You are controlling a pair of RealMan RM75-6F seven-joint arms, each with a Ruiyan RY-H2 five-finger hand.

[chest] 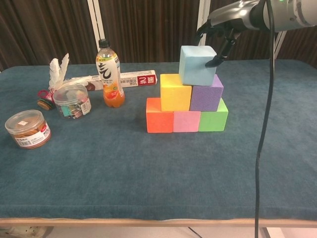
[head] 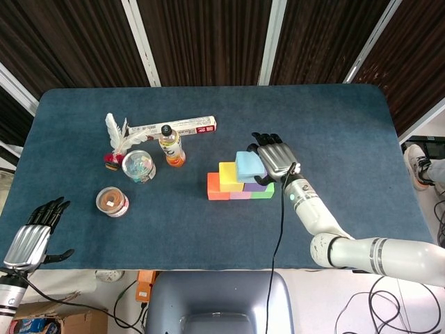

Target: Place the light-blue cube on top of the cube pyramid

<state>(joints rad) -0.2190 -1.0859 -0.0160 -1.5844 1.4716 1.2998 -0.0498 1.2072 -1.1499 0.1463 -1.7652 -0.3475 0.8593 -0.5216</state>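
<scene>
Right of centre in the chest view, the light-blue cube point(chest: 198, 65) sits tilted across the yellow cube point(chest: 175, 92) and purple cube point(chest: 206, 96), the right hand point(chest: 221, 37) grasping it to settle it squarely.

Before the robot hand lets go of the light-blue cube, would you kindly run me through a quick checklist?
1. Light-blue cube resting on the yellow cube and purple cube: ok.
2. Cube centred over their seam: not ok, sits toward purple.
3. Cube level: cannot tell.
4. Right robot hand holding it: ok.
5. Bottom row aligned: ok.
6. Left robot hand away from pyramid: ok.
</scene>
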